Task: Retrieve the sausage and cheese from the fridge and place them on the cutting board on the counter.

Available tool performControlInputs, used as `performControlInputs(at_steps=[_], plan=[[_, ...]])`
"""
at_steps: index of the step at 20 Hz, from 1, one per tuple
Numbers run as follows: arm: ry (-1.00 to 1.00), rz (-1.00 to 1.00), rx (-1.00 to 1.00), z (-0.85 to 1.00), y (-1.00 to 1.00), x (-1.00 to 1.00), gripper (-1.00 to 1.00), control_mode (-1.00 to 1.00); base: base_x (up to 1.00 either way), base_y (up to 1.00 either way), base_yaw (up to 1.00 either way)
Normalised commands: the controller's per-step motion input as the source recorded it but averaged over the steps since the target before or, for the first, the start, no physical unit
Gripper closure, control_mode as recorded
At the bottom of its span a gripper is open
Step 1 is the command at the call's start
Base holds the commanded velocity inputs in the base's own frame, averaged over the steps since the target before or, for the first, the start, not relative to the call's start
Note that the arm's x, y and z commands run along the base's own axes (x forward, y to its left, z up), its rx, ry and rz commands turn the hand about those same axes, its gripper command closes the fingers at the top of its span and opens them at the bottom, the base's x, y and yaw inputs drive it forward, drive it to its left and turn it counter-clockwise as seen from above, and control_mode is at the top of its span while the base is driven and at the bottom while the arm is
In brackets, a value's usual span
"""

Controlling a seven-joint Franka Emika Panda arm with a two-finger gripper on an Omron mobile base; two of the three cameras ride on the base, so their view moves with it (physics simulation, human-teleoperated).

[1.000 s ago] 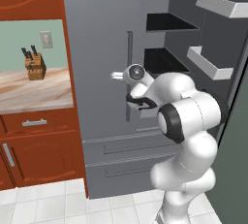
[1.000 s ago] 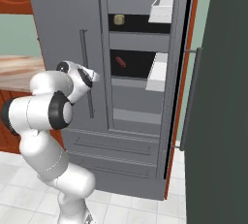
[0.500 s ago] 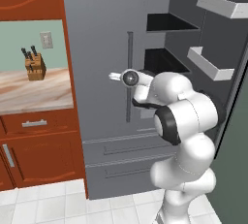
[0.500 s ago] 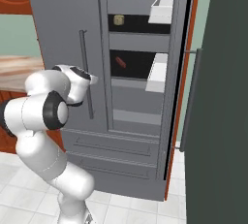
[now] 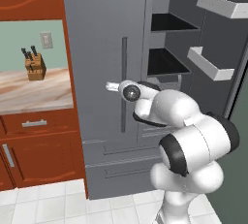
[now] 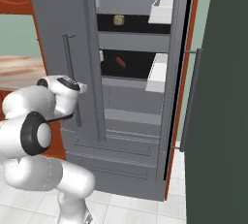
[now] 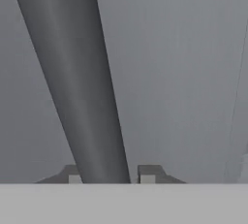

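Gripper (image 7: 108, 179): jaws set either side of the fridge (image 5: 101, 34) left-door handle (image 7: 77, 87), nearly pinching it; contact cannot be told. Handle's long axis vertical. Sausage (image 6: 120, 62) and cheese (image 6: 117, 20) shelved inside, right of the jaws.

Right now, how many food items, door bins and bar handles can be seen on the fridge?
Food items: 2, the sausage and the cheese
Door bins: 2, upper bin and lower bin
Bar handles: 2, left door handle and open door handle
Total: 6
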Motion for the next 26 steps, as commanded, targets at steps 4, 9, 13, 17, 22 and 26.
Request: performControlInputs(at_steps=[4,9,13,17,22,26], plan=[[0.22,-0.05,0.00,0.13,0.74,-0.71,1.00,-1.00,0.00,0.00,0.00],[0.29,-0.15,0.00,0.01,0.86,-0.31,1.00,-1.00,0.00,0.00,0.00],[0.28,-0.21,-0.01,-0.05,0.81,0.00,1.00,-1.00,0.00,0.00,0.00],[0.08,-0.23,-0.05,-0.36,0.93,0.00,-1.00,-1.00,0.00,0.00,0.00],[0.04,-0.27,-0.03,-0.06,0.66,0.11,-1.00,-1.00,0.00,0.00,0.00],[0.09,-0.35,-0.04,0.26,0.77,-0.03,-1.00,-1.00,0.00,0.00,0.00]])
